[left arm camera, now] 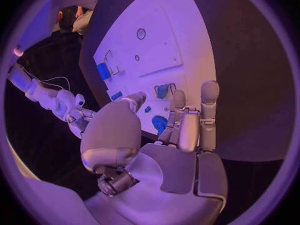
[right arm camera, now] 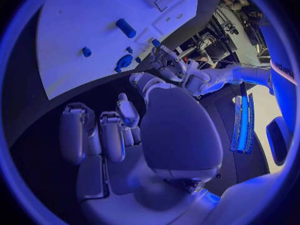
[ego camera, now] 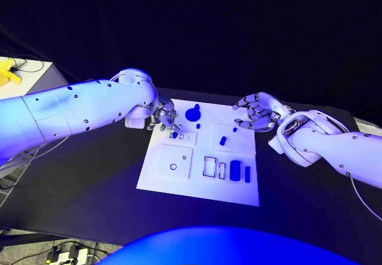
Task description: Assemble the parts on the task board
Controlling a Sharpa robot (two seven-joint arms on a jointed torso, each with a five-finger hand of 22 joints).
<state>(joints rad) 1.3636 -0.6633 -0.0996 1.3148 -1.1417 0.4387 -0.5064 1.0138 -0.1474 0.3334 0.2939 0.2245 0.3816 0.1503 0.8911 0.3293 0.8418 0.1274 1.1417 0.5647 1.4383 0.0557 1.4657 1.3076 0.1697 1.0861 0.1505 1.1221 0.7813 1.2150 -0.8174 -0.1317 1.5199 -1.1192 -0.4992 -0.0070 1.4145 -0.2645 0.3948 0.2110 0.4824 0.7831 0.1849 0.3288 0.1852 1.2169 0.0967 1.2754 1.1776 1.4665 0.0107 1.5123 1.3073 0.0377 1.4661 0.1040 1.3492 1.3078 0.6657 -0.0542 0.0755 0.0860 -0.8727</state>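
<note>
On black worktop (ego camera: 95, 182), white task board (ego camera: 199, 182) lies centre. Left hand (ego camera: 165, 120) at board's far-left corner, fingers (left arm camera: 179, 116) lowered onto small blue part (ego camera: 174, 134) at board edge; pinch or mere touch, cannot tell. Right hand (ego camera: 256, 112) hovers off board's far-right corner, fingers (right arm camera: 103, 135) curled inward, holding nothing. Round blue part (ego camera: 194, 114) stands near far edge, just beside left hand. Small blue peg (ego camera: 223, 141) mid-board. Two upright blue parts (ego camera: 235, 169) near right edge.
</note>
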